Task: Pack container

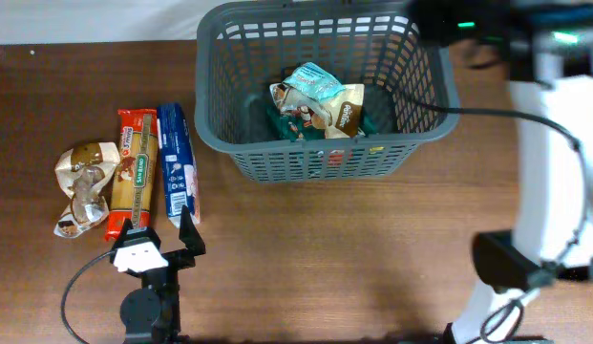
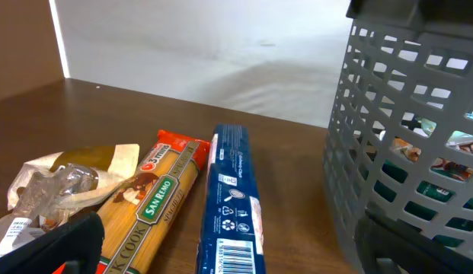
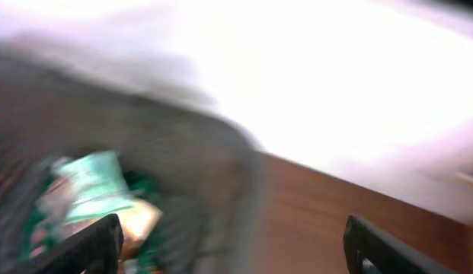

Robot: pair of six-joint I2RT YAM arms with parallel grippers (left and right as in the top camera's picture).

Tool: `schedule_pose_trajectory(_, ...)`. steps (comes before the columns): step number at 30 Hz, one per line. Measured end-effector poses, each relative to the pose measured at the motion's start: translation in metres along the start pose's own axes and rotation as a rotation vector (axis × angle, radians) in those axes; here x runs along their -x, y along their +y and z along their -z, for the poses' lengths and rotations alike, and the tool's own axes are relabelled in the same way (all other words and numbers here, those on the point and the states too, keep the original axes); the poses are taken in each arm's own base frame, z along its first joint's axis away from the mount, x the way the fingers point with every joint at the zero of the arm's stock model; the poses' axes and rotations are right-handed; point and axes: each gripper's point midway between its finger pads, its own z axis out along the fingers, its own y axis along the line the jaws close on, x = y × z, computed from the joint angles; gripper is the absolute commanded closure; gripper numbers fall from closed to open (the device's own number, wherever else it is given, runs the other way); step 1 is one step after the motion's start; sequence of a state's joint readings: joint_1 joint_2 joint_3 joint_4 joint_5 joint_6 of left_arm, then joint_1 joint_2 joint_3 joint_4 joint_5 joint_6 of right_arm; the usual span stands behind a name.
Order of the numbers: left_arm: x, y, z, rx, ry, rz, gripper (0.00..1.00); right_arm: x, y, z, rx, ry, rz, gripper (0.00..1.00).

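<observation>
lying flat on the brown wood-grain bench (image 1: 325, 268), three packets are seen just ahead of the left jaws, which are spread wide with nothing between them. nearest the right-hand finger is a long, narrow blue pack (image 1: 177, 162) (image 2: 232, 205), glossy, with a barcode at its near end. beside it, ahead of the left-hand finger, a clear-fronted spaghetti pack (image 1: 134, 167) (image 2: 156, 202) with red ends and a green label is laid parallel to it, the pale strands showing through the film. further left of these jaws a crumpled foil packet (image 1: 81, 186) (image 2: 61, 183), cream and brown, is bunched into an uneven lump.

the container (image 1: 229, 105) (image 2: 388, 152) is found ahead and to the right of the left jaws, well apart from them: a large dark grey plastic basket, rectangular with rounded corners, slotted lattice walls and a thick rim, standing upright on the bench. inside it a wrinkled teal packet (image 1: 313, 84) is heaped on a brown packet (image 1: 346, 115), with a green packet (image 1: 286, 129) underneath.

the right jaws are seen blurred over the far right corner of the container. in the right wrist view, itself heavily smeared, their two dark fingers (image 3: 91, 243) are set far apart and released, gripping nothing; the container (image 3: 221, 175) and the teal packet (image 3: 91, 183) are made out ahead and to the left of them.
</observation>
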State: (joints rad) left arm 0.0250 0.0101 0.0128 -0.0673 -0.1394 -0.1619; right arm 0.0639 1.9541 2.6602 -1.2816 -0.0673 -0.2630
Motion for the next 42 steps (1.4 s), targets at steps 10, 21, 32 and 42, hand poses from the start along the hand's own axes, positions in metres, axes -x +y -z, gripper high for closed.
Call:
schedule_pose_trajectory(10, 0.0, 0.0, 0.0, 0.0, 0.0, 0.0, 0.01, -0.083, -0.197, 0.075, -0.39, 0.068, -0.303, 0.01)
schedule_pose_trajectory(21, 0.0, 0.0, 0.0, 0.0, 0.0, 0.0, 0.01, -0.103, -0.207, 0.067, -0.336, 0.084, -0.353, 0.01)
schedule_pose_trajectory(32, 0.001, 0.0, 0.0, -0.002, -0.003, 0.003, 0.01, -0.102, -0.206, 0.067, -0.329, 0.081, -0.353, 0.01)
schedule_pose_trajectory(42, 0.02, 0.002, 0.01, 0.093, 0.357, 0.002, 0.01, -0.101, -0.206, 0.067, -0.326, 0.078, -0.352, 0.01)
